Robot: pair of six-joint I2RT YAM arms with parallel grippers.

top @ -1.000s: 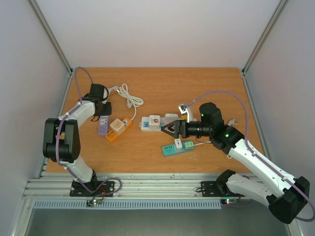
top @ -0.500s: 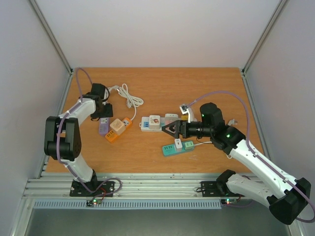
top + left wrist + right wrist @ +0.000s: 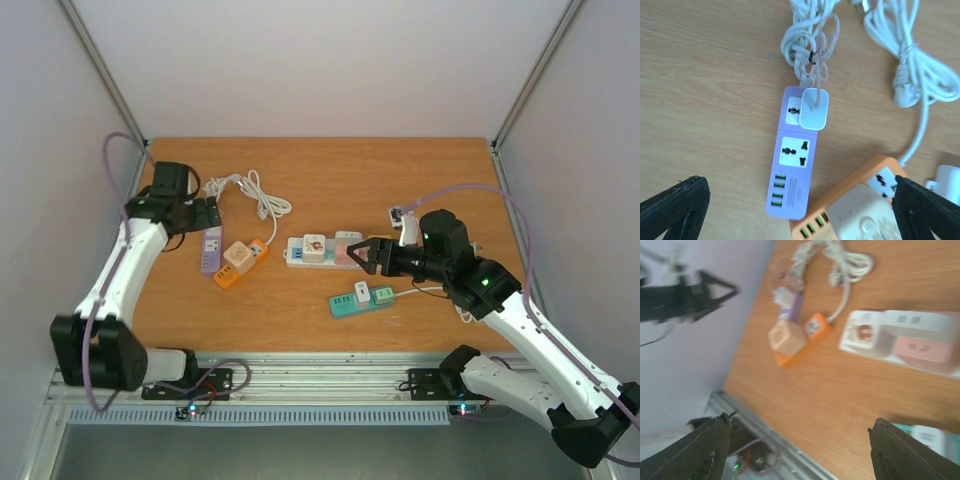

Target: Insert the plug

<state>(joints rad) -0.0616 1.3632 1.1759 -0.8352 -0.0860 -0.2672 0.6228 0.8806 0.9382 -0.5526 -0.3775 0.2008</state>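
Observation:
A white plug sits in the top socket of the purple power strip, its white cable bundled just beyond it. My left gripper hovers above the strip, open wide, holding nothing. From above, the left gripper is just past the far end of the purple strip. My right gripper is open and empty over the white strip at mid-table; in its own view the right gripper frames bare wood.
An orange power strip carrying a white cube adapter lies against the purple one. A teal strip lies in front of the right gripper. A coiled white cord lies at the back left. The side walls stand close to the left arm.
The left gripper has opened, let go of the plug and pulled back from the purple strip, leaving the plug seated. The right arm has shifted slightly to the right.

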